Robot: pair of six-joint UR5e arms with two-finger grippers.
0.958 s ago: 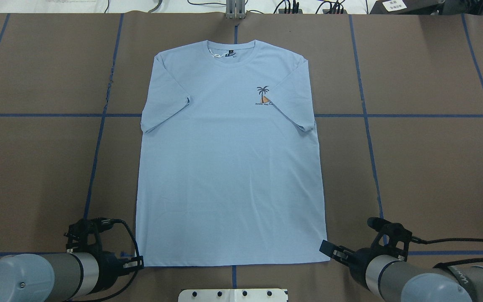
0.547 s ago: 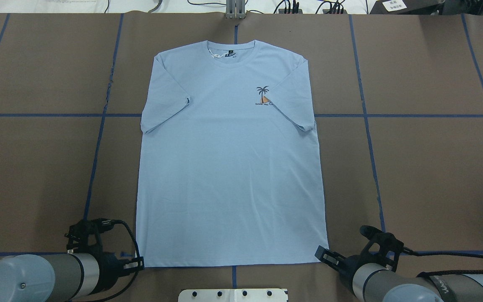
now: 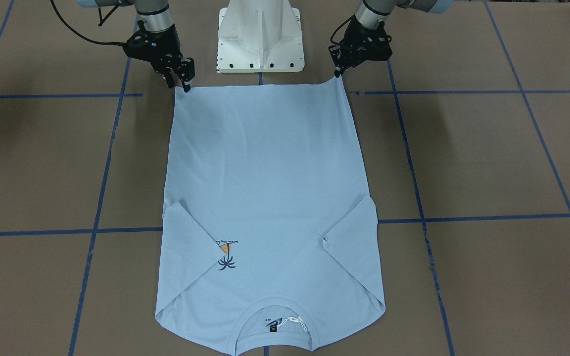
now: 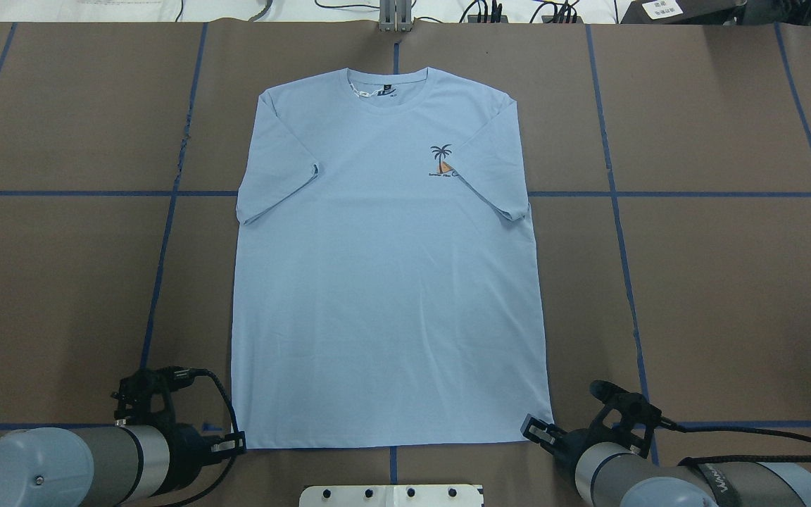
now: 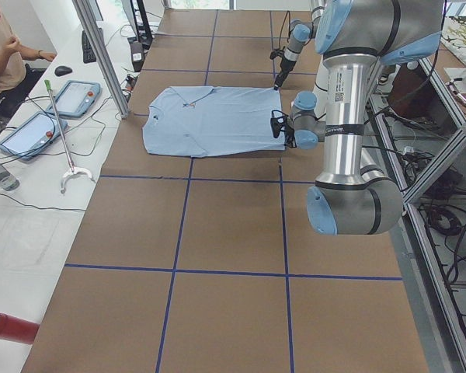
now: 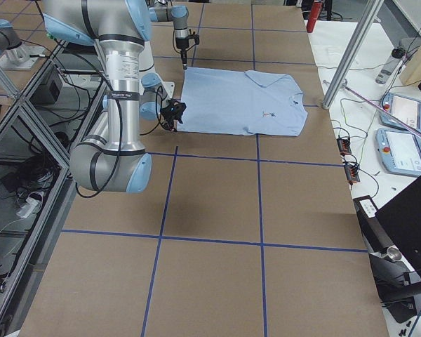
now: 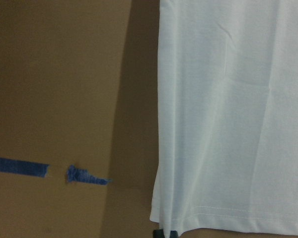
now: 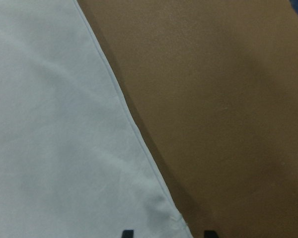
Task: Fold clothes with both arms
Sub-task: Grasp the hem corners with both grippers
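While the T-shirt (image 4: 384, 282) lies flat at the centre of the overhead view, collar toward the top, the right gripper (image 4: 533, 427) sits at its lower-right hem corner, jaws spread. The left gripper (image 4: 235, 443) meets the lower-left corner; I cannot tell its grip.

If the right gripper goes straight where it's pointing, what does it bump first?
Probably the bottom corner of the shirt; the right gripper points at it, though its height is unclear.
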